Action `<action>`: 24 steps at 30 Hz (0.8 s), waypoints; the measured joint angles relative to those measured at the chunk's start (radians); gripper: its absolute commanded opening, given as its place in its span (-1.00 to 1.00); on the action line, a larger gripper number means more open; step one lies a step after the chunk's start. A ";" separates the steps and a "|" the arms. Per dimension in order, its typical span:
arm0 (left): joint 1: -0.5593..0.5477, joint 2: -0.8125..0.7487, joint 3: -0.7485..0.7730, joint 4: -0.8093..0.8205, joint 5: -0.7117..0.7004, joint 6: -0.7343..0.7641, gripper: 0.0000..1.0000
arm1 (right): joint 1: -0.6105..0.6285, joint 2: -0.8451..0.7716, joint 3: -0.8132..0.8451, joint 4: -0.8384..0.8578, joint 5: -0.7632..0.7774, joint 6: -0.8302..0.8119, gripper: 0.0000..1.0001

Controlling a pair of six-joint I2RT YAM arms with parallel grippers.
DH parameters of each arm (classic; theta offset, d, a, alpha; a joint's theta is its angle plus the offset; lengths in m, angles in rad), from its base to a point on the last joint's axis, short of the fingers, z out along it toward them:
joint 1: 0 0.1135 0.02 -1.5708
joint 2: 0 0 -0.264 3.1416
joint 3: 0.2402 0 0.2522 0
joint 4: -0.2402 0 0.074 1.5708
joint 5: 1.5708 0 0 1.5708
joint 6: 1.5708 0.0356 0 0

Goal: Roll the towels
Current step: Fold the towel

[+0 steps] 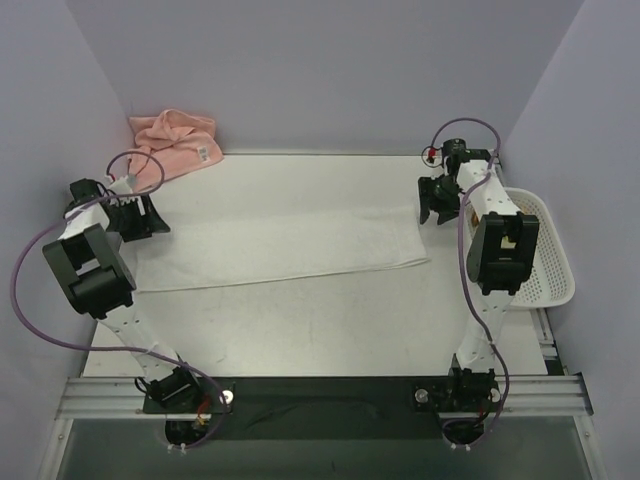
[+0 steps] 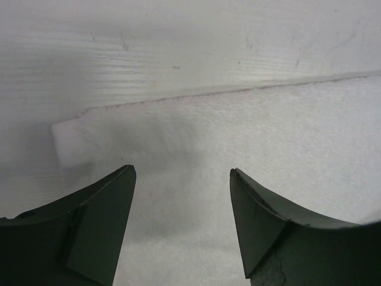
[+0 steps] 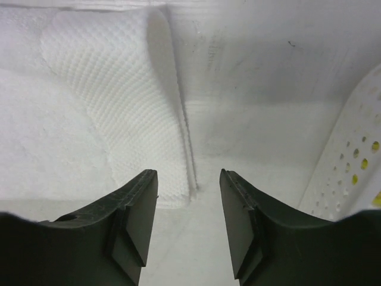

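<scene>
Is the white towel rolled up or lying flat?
Lying flat, unrolled: the white towel stretches as a long strip across the table, no coil at either end.

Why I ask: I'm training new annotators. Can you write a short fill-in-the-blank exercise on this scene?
1. The white towel lies spread flat, while the pink towel sits crumpled in the table's far ____ corner.
2. The mesh basket stands at the table's ____ edge.
3. The left hand and the right hand are both ____, gripping nothing.

Missing words: left; right; open.
</scene>
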 measured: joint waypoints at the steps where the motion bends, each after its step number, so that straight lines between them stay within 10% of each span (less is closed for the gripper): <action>1: -0.002 -0.016 -0.004 -0.001 0.012 0.002 0.47 | -0.002 -0.002 0.001 0.002 -0.013 0.015 -0.22; 14: -0.061 -0.106 -0.102 -0.003 0.143 0.031 0.36 | 0.036 0.040 0.054 0.167 -0.389 0.213 -0.49; 24: -0.074 -0.106 -0.124 -0.002 0.144 0.028 0.36 | 0.037 0.276 0.142 0.227 -0.378 0.344 -0.55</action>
